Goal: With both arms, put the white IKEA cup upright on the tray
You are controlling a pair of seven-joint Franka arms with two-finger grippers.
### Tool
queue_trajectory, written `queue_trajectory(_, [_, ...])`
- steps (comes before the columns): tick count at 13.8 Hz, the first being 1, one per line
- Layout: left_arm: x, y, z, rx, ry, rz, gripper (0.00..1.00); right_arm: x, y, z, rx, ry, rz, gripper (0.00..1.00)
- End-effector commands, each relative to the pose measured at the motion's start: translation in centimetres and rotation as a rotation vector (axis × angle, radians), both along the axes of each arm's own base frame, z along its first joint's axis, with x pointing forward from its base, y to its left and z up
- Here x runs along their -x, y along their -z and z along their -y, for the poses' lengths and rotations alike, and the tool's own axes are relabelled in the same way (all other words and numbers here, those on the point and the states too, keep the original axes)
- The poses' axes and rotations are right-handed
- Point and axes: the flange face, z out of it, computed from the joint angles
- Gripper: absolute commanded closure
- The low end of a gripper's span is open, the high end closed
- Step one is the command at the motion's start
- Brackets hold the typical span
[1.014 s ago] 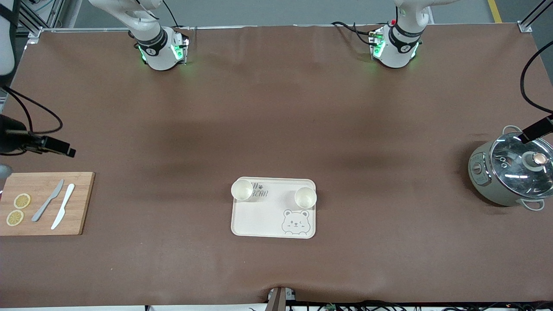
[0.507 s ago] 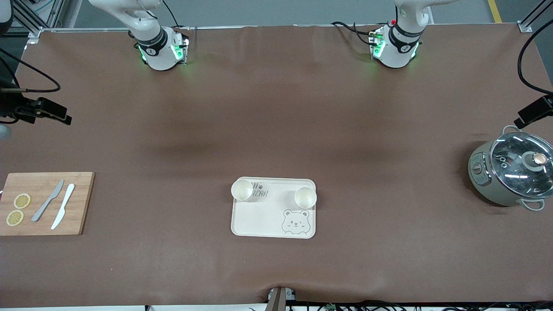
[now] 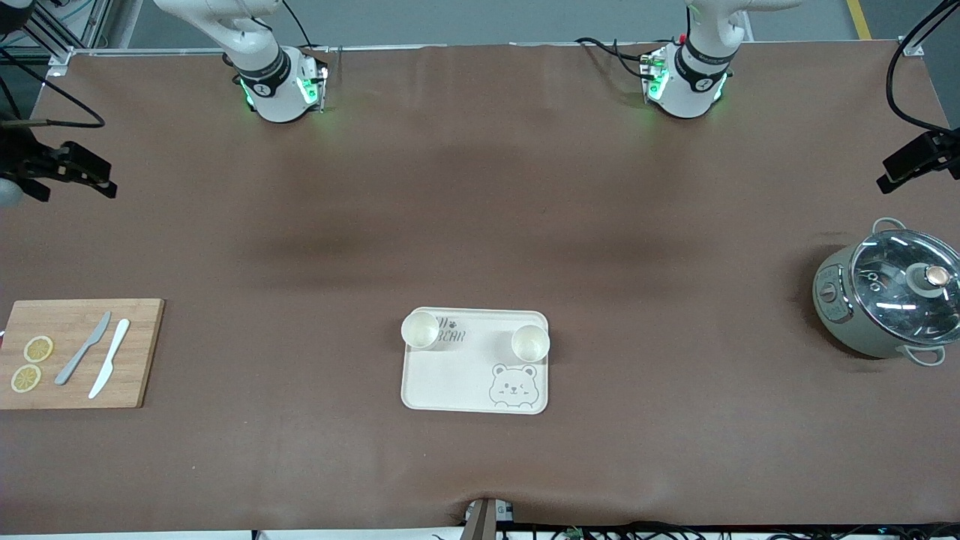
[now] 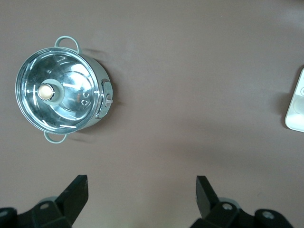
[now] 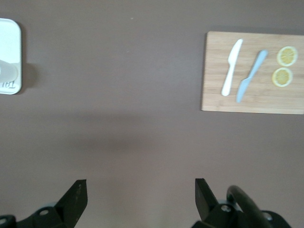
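On the tray (image 3: pixel 475 375) in the front view, two white cups stand upright, mouths up: one cup (image 3: pixel 420 329) at the corner toward the right arm's end, over the start of the lettering, the other cup (image 3: pixel 530 343) near the rim toward the left arm's end, just above the bear face. Tray sits mid-table, nearer the front camera than both bases. Judged: placement looks complete; nothing left to lift.
Right gripper (image 3: pixel 64 171) hangs over bare table at the right arm's end, well apart from the tray; cutting board (image 3: pixel 79 352) with two knives and two lemon slices lies below it in this view. Left gripper (image 3: pixel 911 161) hangs at the left arm's end, above the pot (image 3: pixel 885 300) in this view, also well apart from the tray. Neither arm is clearly nearer the cups; the tray lies about midway between them. Any return move would have to travel inward along the table's long axis.

Left wrist view: left gripper (image 4: pixel 141 197) fingers spread wide, nothing between them. Camera looks straight down. Pot (image 4: pixel 61 92) with glass lid in sight; tray edge (image 4: pixel 297 107) only just enters the frame, so the cups are off to one side, not under the hand.

Right wrist view: right gripper (image 5: pixel 141 197) fingers likewise spread wide and empty, pointing down at bare table. Board (image 5: pixel 251 71) at one side, tray corner (image 5: pixel 9 57) with a cup (image 5: pixel 7 73) at the other, well apart from the fingers.

Both arms are outboard, still moving
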Motion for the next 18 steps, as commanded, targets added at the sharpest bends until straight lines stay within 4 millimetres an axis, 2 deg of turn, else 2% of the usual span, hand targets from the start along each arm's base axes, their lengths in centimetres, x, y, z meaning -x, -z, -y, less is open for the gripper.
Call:
queue_trajectory(1, [0.3,0.0,-0.1,0.02,0.017,0.019,0.0,0.4,-1.2,1.2,0.024,0.005,0.004,0.0])
queue_trajectory(4, [-0.1,0.6,0.0,0.02,0.018,0.017,0.0,0.9,-0.9,3.9,0.007,0.06,-0.016,0.0])
queue_trajectory(5, [-0.1,0.6,0.0,0.02,0.02,0.017,0.0,0.8,-0.4,3.8,0.005,0.059,-0.028,0.0])
queue_trajectory(8, [-0.1,0.6,0.2,0.019,0.07,0.013,0.0,0.6,-1.3,3.0,0.015,0.041,-0.008,0.0])
queue_trajectory(10, [0.0,0.8,0.1,0.019,0.095,0.007,0.0,0.3,-2.0,3.8,0.018,0.049,0.008,0.0])
queue_trajectory(13, [-0.3,0.9,0.2,0.018,0.1,0.019,0.0,0.0,-1.8,3.4,0.017,0.05,0.004,0.0])
queue_trajectory(18, [-0.3,1.2,0.4,0.017,0.105,0.015,0.0,0.1,-2.5,2.9,0.01,0.042,0.019,0.0])
